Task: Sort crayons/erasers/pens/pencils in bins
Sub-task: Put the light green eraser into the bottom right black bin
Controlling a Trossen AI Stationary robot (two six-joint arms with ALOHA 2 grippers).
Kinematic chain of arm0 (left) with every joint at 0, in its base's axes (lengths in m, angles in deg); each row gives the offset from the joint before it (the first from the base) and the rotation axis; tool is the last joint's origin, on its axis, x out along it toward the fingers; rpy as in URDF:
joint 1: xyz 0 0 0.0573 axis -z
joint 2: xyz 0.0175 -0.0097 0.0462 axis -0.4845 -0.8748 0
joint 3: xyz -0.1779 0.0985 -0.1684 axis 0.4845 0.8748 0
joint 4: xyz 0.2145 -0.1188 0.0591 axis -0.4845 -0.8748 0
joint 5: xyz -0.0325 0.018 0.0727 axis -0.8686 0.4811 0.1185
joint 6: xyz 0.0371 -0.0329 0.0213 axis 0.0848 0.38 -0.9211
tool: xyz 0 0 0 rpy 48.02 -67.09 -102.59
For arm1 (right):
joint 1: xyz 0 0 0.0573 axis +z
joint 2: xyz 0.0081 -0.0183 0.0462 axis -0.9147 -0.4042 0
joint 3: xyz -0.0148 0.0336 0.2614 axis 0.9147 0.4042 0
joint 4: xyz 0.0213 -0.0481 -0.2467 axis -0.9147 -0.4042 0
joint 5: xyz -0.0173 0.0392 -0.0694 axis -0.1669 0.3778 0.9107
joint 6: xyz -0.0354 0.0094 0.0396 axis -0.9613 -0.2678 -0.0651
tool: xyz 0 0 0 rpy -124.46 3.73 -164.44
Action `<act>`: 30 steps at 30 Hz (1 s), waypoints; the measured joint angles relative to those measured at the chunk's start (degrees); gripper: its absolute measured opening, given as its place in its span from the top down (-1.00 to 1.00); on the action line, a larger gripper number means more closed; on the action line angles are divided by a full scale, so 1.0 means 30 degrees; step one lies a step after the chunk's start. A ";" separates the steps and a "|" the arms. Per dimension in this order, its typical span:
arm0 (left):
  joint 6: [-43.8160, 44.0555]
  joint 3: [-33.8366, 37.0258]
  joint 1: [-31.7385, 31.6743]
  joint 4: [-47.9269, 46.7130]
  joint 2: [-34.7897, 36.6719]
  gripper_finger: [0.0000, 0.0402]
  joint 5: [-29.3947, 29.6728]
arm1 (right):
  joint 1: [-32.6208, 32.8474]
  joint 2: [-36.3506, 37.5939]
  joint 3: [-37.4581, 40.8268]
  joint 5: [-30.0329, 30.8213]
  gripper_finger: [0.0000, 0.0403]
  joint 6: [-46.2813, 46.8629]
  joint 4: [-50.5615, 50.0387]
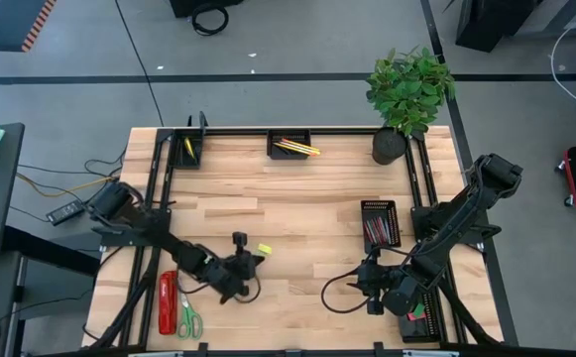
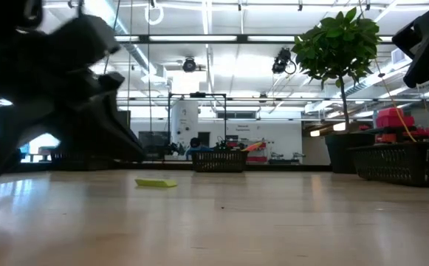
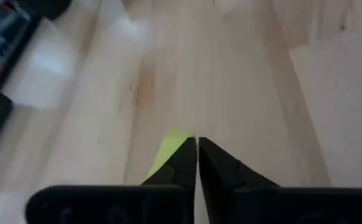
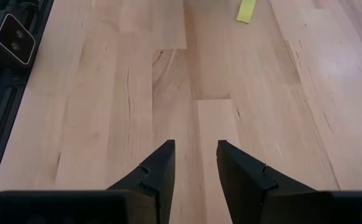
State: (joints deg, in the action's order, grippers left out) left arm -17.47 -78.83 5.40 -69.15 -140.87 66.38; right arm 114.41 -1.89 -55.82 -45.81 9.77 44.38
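A neon yellow eraser (image 1: pixel 264 248) lies flat on the bare wood (image 2: pixel 156 182). My left gripper (image 1: pixel 258 260) hovers just on its near side, fingers shut with nothing between them (image 3: pixel 197 142). In the left wrist view the eraser (image 3: pixel 167 149) shows past one finger, lying on the table. My right gripper (image 1: pixel 365 281) waits near the front right, open and empty (image 4: pixel 196 163); its wrist view shows the eraser (image 4: pixel 246 10) far off. Bins: far left (image 1: pixel 189 149), far middle with pencils (image 1: pixel 289 145), right with dark and red sticks (image 1: pixel 379 222), and front right (image 1: pixel 421 322) under the right arm.
A red stapler (image 1: pixel 168 300) and green-handled scissors (image 1: pixel 189 319) lie at the front left. A potted plant (image 1: pixel 406 94) stands at the far right corner. Black rails (image 1: pixel 159 198) edge the table. Bare wood lies across the middle (image 1: pixel 307 208).
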 joint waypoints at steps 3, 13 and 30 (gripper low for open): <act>-0.0444 0.0014 0.0588 -0.0168 0.0031 0.78 0.1001 | -0.0004 0.0000 0.0000 0.0001 0.38 -0.0112 0.0015; 0.0907 0.0044 -0.1530 -0.0314 -0.0035 0.39 -0.0466 | -0.0184 0.0000 0.0000 0.0007 0.38 -0.0574 0.0213; 0.0996 -0.0040 -0.6100 -0.0937 0.0104 0.20 -0.9003 | -0.1238 0.0000 0.0000 -0.0731 0.38 -0.1748 0.0363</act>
State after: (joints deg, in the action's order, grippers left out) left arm -14.48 -78.95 -12.90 -71.96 -140.56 39.37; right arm 110.70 -1.89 -55.82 -48.01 4.52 45.47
